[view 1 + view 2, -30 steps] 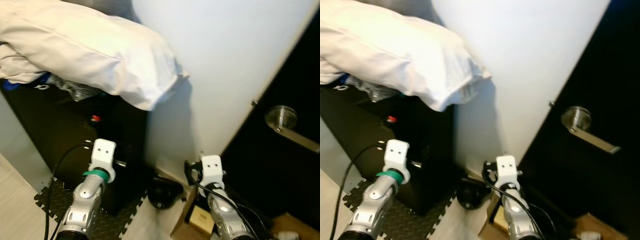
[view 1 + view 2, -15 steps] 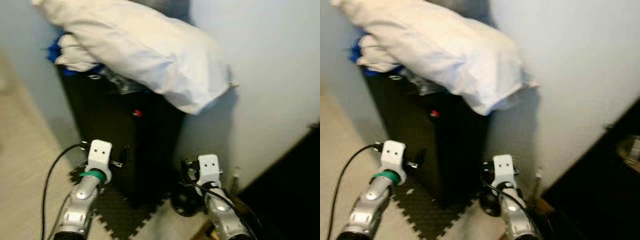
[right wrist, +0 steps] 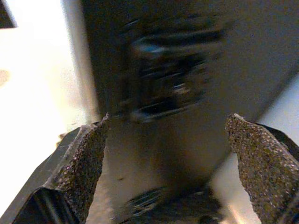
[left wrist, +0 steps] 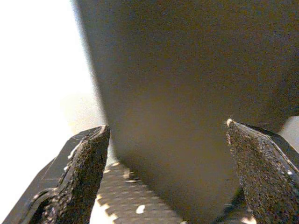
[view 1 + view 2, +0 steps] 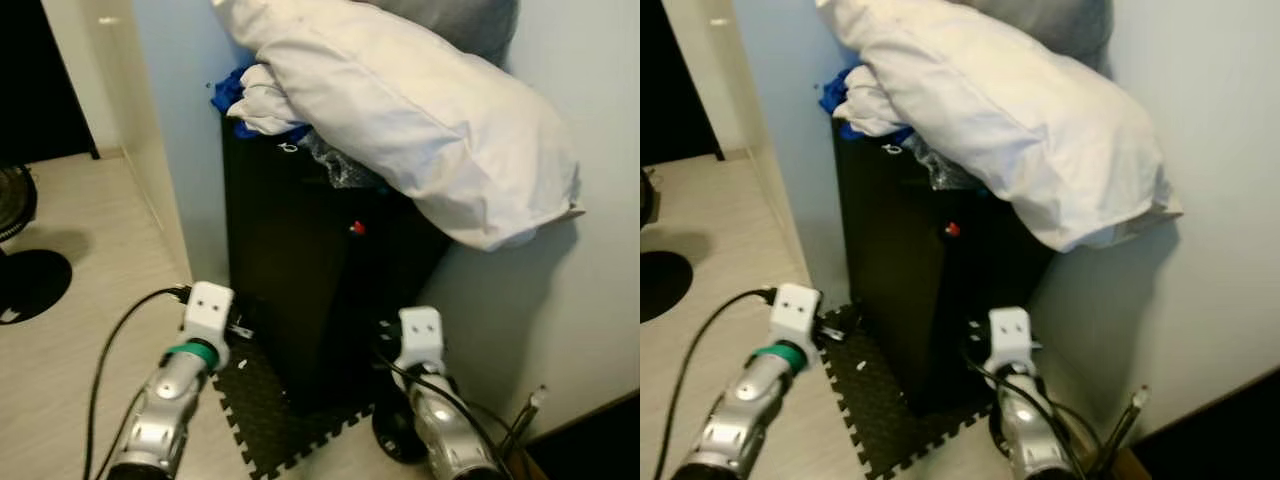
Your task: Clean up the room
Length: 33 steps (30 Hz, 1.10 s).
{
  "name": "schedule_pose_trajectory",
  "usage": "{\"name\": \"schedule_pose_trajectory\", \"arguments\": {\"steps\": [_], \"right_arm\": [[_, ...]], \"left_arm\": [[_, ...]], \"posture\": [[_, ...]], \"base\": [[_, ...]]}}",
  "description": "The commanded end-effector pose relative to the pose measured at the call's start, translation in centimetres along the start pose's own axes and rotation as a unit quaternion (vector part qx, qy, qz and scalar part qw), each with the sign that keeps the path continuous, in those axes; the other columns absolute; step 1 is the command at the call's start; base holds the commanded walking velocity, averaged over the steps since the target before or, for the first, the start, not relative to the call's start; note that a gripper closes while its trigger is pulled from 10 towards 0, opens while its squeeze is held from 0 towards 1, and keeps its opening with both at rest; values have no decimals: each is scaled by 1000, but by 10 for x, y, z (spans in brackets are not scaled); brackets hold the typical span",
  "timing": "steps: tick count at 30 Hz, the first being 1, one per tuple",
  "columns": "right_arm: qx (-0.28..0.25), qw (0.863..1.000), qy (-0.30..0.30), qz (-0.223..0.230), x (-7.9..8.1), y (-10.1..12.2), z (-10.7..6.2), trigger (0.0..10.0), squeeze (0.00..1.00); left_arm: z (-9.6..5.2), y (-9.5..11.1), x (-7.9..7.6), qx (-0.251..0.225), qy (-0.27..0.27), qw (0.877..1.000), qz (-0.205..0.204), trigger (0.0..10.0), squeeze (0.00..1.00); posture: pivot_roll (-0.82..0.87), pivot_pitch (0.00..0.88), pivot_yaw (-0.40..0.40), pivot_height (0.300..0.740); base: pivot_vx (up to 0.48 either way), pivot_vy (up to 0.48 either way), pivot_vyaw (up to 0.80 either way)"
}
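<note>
A big white pillow [image 5: 420,110] lies on top of a tall black cabinet [image 5: 290,260] standing against the wall. A blue cloth [image 5: 232,95] and a clear plastic bag [image 5: 340,170] are wedged under the pillow. Both arms hang low in front of the cabinet. My left arm [image 5: 190,355] is by its front left corner and my right arm [image 5: 430,400] is by its right side. My left gripper [image 4: 167,125] is open, facing the cabinet's dark side with nothing between its fingers. My right gripper [image 3: 169,116] is open too, and the cabinet beyond it is blurred.
A black foam mat [image 5: 265,425] lies under the cabinet. A fan's round black base [image 5: 25,280] sits on the pale floor at far left, before a dark doorway. A black round object [image 5: 390,440] and a cable [image 5: 520,420] lie low by the right wall.
The camera has swung left: the dark door with its handle has left the picture, and the floor and fan base have come in. Both arms hold the same pose.
</note>
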State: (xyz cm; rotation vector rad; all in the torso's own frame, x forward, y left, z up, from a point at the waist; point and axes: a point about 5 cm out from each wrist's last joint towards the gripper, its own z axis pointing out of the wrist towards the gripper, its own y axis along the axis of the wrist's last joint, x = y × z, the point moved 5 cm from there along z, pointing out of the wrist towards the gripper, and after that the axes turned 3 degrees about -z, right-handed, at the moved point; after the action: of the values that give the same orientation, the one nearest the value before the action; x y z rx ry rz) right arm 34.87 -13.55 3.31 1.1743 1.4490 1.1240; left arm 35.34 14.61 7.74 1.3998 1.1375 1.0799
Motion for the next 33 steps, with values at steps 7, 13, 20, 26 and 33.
{"name": "schedule_pose_trajectory", "arguments": {"steps": [7, 13, 20, 26, 33], "right_arm": [[14, 1000, -4, -4, -3, -8, -3, 10000, 0], [13, 1000, -6, -2, -3, -8, -3, 10000, 0], [11, 1000, -20, 17, -8, -8, -4, 10000, 0], [13, 1000, -19, 19, -7, -9, -3, 10000, 0], [14, 999, -20, 22, -6, -9, -3, 10000, 0]], "left_arm": [[-3, -8, -6, 13, -9, 1000, -7, 10000, 0], [-3, -8, -6, 15, -12, 1000, -8, 10000, 0], [-3, -10, -5, 19, -13, 1000, -18, 10000, 0], [-3, -9, -5, 18, -17, 1000, -19, 10000, 0], [-4, -9, -5, 19, -17, 1000, -19, 10000, 0]], "posture": [[99, 0, -17, 740], [103, 0, -16, 740], [105, 0, -13, 740], [107, 0, -12, 740], [110, 0, -11, 740]], "base": [[0, 0, 800], [0, 0, 800], [0, 79, 114], [0, 407, 0], [0, 478, 0]]}}
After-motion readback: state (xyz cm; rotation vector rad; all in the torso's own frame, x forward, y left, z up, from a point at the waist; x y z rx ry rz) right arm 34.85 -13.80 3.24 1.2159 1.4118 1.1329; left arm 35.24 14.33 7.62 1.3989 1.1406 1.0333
